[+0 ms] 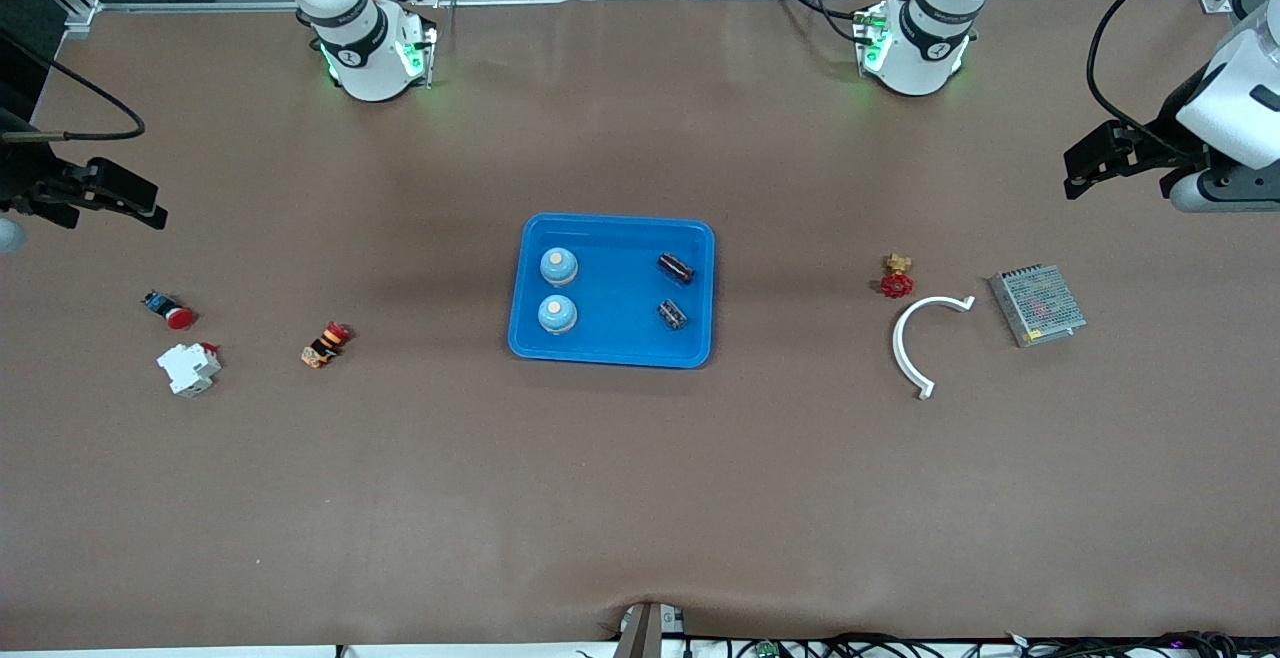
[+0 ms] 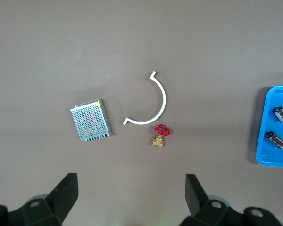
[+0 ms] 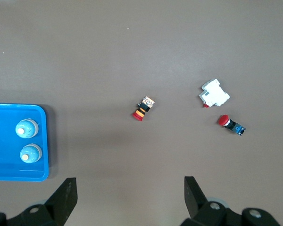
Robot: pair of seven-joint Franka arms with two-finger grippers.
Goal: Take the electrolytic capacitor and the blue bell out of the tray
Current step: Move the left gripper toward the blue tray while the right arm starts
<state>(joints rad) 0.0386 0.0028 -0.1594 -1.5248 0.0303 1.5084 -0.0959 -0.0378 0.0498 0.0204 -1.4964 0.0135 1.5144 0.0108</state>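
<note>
A blue tray (image 1: 612, 238) lies at the table's middle. In it are two blue dome bells (image 1: 559, 265) (image 1: 557, 313) toward the right arm's end and two black capacitors (image 1: 676, 268) (image 1: 673, 314) toward the left arm's end. My left gripper (image 1: 1078, 170) is open and empty, up over the table's left-arm end. My right gripper (image 1: 148, 206) is open and empty over the right-arm end. The left wrist view shows its open gripper (image 2: 132, 188), the tray's edge (image 2: 273, 162) and the capacitors (image 2: 282, 114). The right wrist view shows its open gripper (image 3: 130, 190), the tray (image 3: 19, 176) and the bells (image 3: 27, 128).
Toward the left arm's end lie a red-handled brass valve (image 1: 897, 278), a white curved piece (image 1: 908, 369) and a metal mesh box (image 1: 1037, 305). Toward the right arm's end lie a red push button (image 1: 170, 310), a white breaker (image 1: 189, 368) and an orange-black part (image 1: 325, 344).
</note>
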